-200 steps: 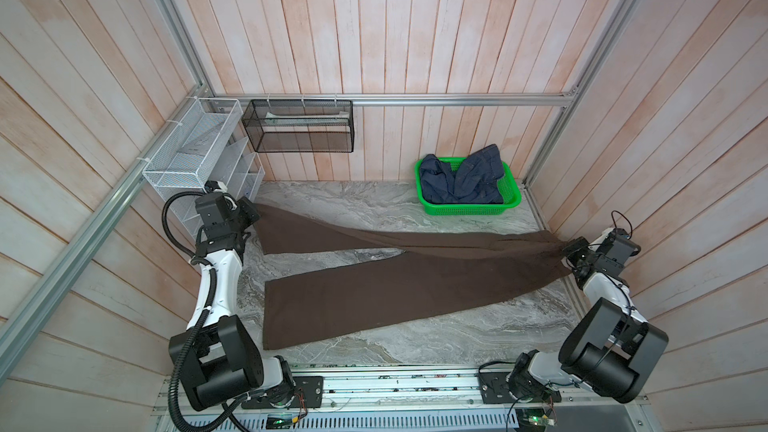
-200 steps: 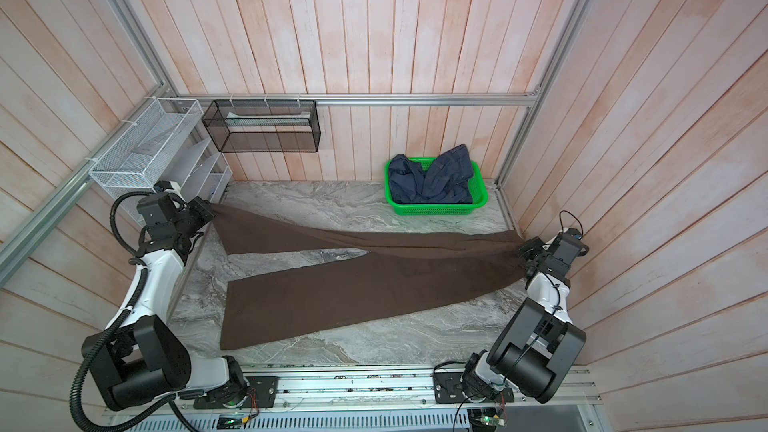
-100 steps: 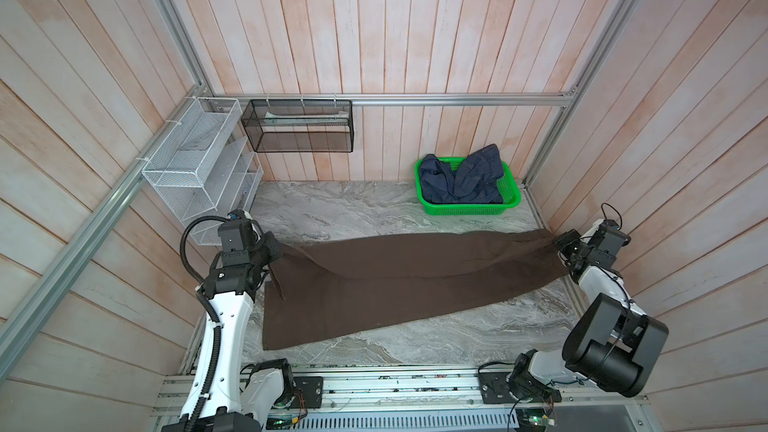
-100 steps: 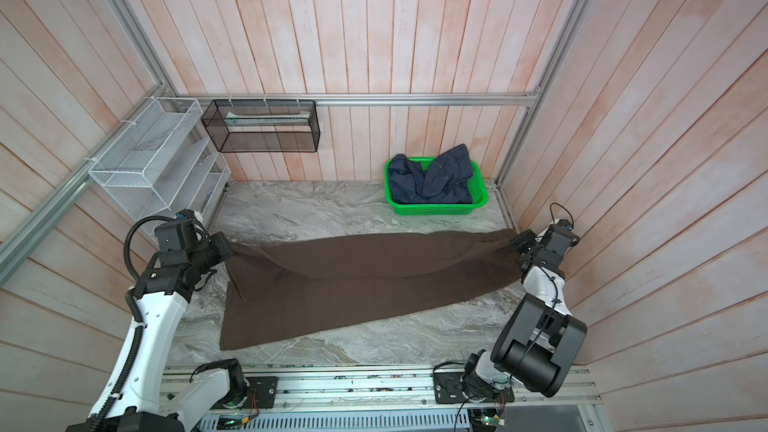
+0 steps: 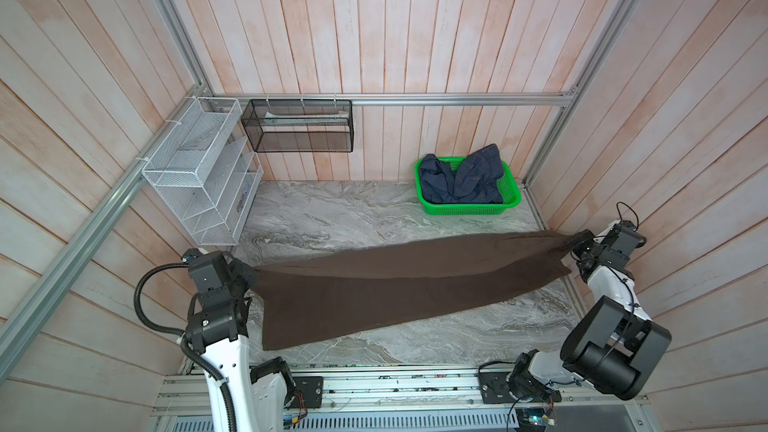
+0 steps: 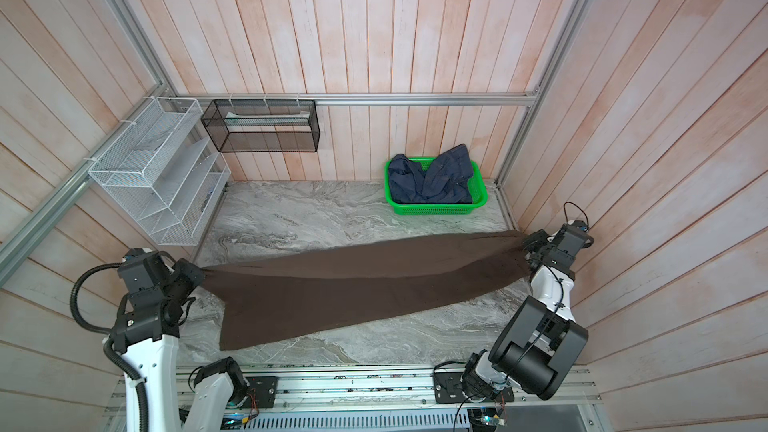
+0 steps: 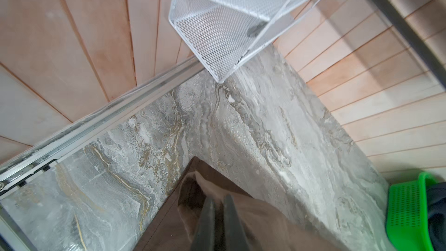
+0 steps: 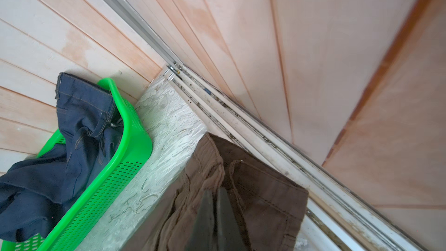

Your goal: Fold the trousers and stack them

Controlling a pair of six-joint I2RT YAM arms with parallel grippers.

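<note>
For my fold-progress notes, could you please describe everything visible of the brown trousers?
The trousers are dark chocolate-brown, matte, soft fabric, with a gathered waistband. They span the marble tabletop crosswise, one leg laid partly over the other. The left gripper is shut on the hem end, the right gripper on the waistband end; the far edge stretches taut between them, while the near part rests on the tabletop. They lie apart from the green basket.

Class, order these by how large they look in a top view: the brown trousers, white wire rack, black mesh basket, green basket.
1. trousers
2. white wire rack
3. black mesh basket and green basket: about alike. The mesh one hangs higher, nearer the camera, so they are left unranked.
</note>
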